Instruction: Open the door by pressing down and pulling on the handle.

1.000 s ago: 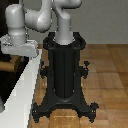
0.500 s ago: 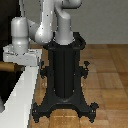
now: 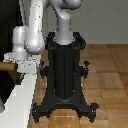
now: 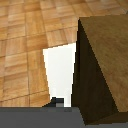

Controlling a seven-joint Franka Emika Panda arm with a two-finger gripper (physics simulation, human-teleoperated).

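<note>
The door's dark panel (image 3: 7,91) shows at the exterior view's left edge, beside a white tabletop (image 3: 23,100). The tan-brown handle (image 3: 5,66) sticks out at the panel's upper part. My gripper (image 3: 20,63) sits right at the handle's end, touching or just over it. In the wrist view the handle (image 4: 102,75) fills one side as a big brown block, with the white tabletop (image 4: 60,72) beside it over the wooden floor. The fingers are not clearly shown, so I cannot tell if they are open or shut.
The black robot pedestal (image 3: 64,75) stands in the middle on a wooden floor (image 3: 107,75), close to the white tabletop. The white arm (image 3: 37,30) bends down from the pedestal's top towards the exterior view's left.
The gripper has come down towards the handle at the exterior view's left. The arm's elbow has lowered with it.
</note>
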